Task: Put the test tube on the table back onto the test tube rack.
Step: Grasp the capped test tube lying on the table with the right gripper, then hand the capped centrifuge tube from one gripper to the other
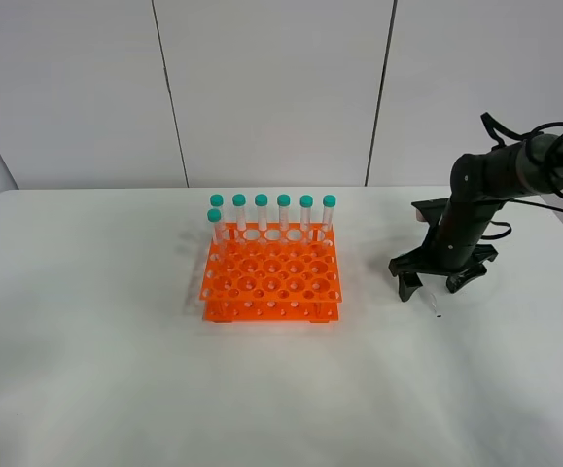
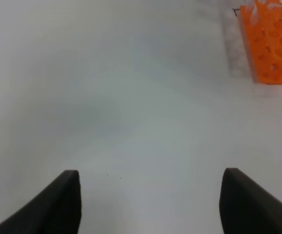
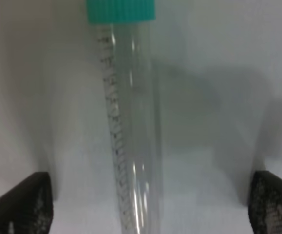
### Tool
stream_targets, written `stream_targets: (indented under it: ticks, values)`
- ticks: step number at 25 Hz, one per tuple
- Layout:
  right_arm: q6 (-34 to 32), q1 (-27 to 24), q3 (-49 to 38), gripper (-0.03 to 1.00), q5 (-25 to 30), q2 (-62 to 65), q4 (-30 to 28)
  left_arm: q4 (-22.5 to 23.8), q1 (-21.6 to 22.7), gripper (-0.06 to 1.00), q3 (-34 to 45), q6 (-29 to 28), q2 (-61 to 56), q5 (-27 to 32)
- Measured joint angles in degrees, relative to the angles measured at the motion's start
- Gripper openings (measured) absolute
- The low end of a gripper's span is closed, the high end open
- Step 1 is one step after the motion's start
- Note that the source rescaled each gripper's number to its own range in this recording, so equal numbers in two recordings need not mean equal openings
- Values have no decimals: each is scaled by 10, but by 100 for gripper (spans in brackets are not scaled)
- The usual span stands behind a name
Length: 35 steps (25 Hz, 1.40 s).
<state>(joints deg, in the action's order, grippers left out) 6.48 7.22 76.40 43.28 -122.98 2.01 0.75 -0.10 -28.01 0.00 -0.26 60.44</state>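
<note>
On the right side of the tabletop [image 1: 116,370], the test tube [image 3: 131,122] lies flat. Its pointed tip pokes out from under the right gripper [image 1: 435,285]. The wrist view shows the gripper's fingers spread wide, one on each side of the tube and neither touching it, with the teal cap at the end away from the gripper. This looks like the pick-up step, with the gripper set over the tube but not yet clamped on it.

The next move calls for closing squarely on the tube's body. After that comes a lift, tipping the tube upright with the tip down, and a carry across to a free hole in the test tube rack [image 1: 271,277], which stands well apart at mid-table. Seven capped tubes [image 1: 284,209] fill holes along its far edge.

In the overhead view the arm hides most of the tube, so how low the fingers sit is hard to judge. The left gripper [image 2: 150,204] appears only in its own wrist view, spread apart and holding nothing, with one corner of the rack in sight.
</note>
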Motion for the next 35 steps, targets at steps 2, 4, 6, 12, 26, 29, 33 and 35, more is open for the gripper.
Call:
stream_targets:
  ticks: [2,4,6,12,26,29,33,35]
  values:
    - [0,0,1,85,0,-1,-1,0,0,89,0,0,0,0]
    - [0,0,1,82,0,-1,-1,0,0,89,0,0,0,0]
    - [0,0,1,73,0,-1,-1,0,0,89,0,0,0,0]
    - [0,0,8,0,8,-3,-1,0,0,89,0,0,0,0]
    - [50,0,75,4,91,141,0,0,0,89,0,0,0,0]
    - [67,0,33,4,91,218,0,0,0,89,0,0,0,0]
    - [82,0,-71,4,88,330,2,0,0,89,0,0,0,0]
    - [102,0,-123,4,77,381,16,0,0,89,0,0,0,0]
